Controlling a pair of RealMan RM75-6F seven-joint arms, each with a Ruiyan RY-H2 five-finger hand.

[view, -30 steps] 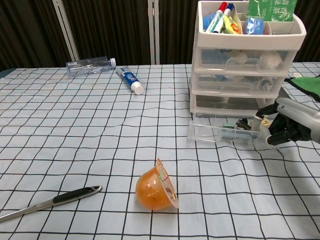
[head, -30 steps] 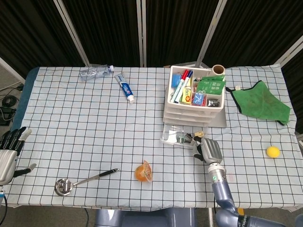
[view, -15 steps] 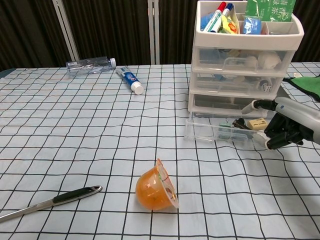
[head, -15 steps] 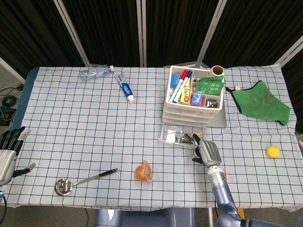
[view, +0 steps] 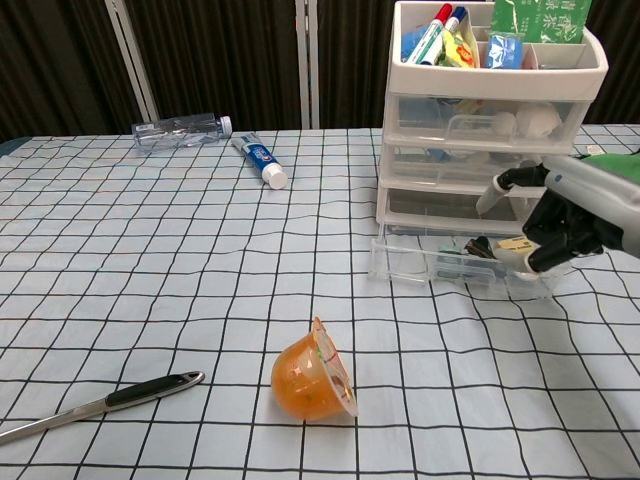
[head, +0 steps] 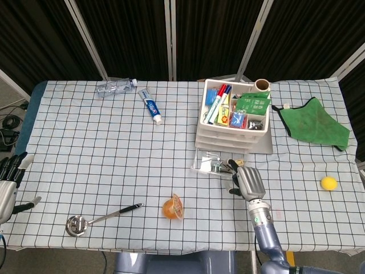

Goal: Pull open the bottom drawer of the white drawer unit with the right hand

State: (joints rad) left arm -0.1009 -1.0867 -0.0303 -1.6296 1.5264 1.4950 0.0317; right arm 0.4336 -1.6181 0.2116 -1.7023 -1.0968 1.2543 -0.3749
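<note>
Our right hand hovers with curled, empty fingers over the pulled-out bottom drawer; our left hand hangs open at the table edge

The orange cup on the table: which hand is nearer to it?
Right. The right hand is beside the open bottom drawer, a little right of the orange cup; the left hand is at the table's far left edge.

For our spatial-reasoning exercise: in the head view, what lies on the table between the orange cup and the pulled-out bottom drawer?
Nothing: in the head view, only bare checked tablecloth separates the orange cup from the bottom drawer. The chest view agrees.
</note>
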